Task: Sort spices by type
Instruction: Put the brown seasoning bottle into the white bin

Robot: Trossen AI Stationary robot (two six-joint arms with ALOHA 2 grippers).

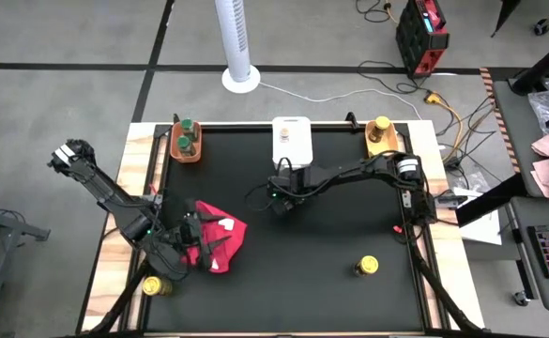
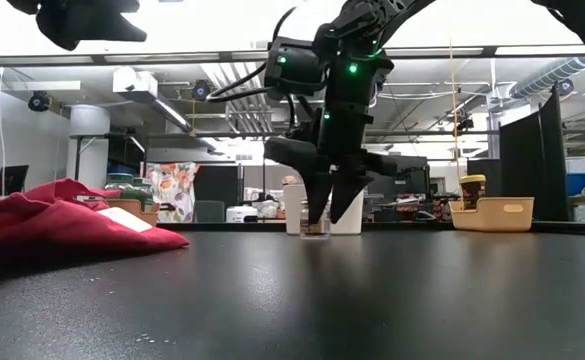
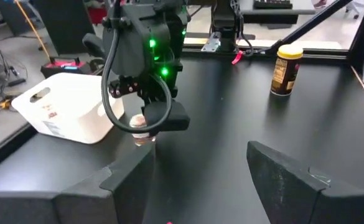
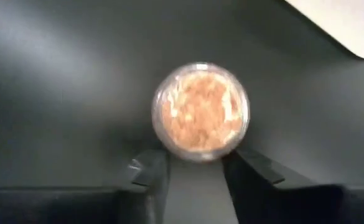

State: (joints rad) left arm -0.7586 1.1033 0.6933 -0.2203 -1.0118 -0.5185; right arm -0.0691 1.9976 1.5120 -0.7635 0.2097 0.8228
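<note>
A small jar with a pale pink lid point(image 4: 200, 115) stands upright on the black table, just in front of the white bin point(image 1: 291, 141). My right gripper point(image 4: 197, 169) points down at it, open, with its fingertips point(image 4: 149, 171) at the near rim of the lid. The low view shows the jar's base point(image 2: 315, 229) on the table under the fingers. My left gripper point(image 3: 200, 171) is open and level at the red cloth's left edge point(image 1: 191, 246), looking across at the right arm. One yellow-lidded jar point(image 1: 365, 267) stands on the table's right, another point(image 1: 152, 285) at its near left corner. My right gripper comes at the pink-lidded jar point(image 3: 139, 124) from above, one finger on either side of the lid's rim point(image 4: 169, 149). The jar stands upright on the table. I cannot tell whether the fingers touch it.
The orange bin point(image 1: 186, 150) at the far left holds green-lidded jars. The yellow bin point(image 1: 380, 143) at the far right holds a yellow-lidded jar. The red cloth point(image 1: 220, 235) lies crumpled left of centre. Bare black table lies between the cloth and the right-hand jar.
</note>
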